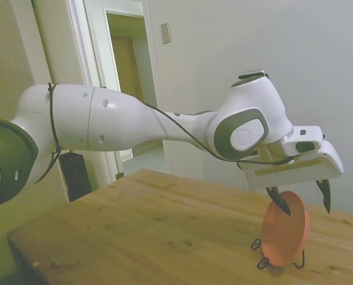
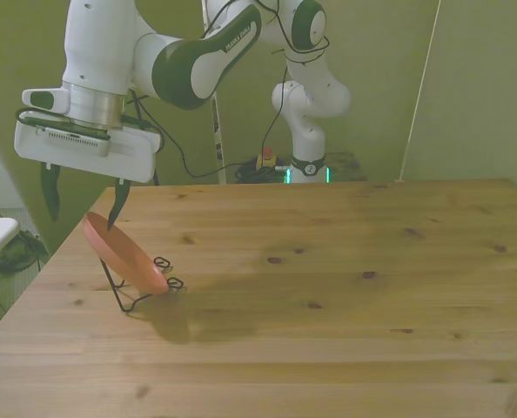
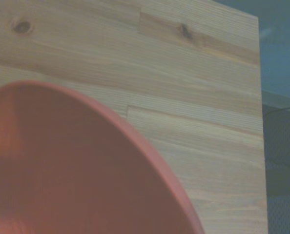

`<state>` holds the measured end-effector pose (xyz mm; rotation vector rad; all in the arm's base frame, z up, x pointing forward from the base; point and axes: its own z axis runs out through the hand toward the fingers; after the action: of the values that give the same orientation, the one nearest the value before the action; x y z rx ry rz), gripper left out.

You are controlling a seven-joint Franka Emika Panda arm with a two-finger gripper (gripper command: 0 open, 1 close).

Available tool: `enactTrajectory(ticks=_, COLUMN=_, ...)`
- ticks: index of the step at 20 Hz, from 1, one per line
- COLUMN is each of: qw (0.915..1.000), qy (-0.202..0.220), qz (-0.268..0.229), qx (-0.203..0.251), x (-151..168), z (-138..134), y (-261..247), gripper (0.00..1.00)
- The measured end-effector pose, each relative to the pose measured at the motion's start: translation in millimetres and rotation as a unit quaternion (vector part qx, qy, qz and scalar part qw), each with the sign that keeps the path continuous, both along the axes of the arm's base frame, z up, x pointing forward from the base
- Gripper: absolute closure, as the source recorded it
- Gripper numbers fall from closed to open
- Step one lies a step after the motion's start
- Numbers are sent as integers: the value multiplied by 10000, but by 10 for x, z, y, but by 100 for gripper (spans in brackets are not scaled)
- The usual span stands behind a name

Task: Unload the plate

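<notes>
The plate (image 1: 285,230) was seen propped on edge, tilted, in a thin black wire stand (image 2: 137,289) near the counter (image 2: 328,287) corner at the front view's left. The hand (image 1: 303,200) was held w/ fingers wide apart, nothing gripped, straddling the plate's upper rim; contact w/ one fingertip (image 2: 113,218) possibly made, but unclear. In the wrist view the plate (image 3: 72,170) was blurred.

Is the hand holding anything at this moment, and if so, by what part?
Nothing is held. The hand is open above the plate's top rim, and the plate leans in its wire stand.
</notes>
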<state>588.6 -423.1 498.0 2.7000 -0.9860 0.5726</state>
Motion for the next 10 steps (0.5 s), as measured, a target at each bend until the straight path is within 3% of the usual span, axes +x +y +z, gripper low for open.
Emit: enactTrajectory(ticks=10, qw=9999, qy=-9, qz=163, qx=0, x=-40, z=-58, y=-26, gripper=100)
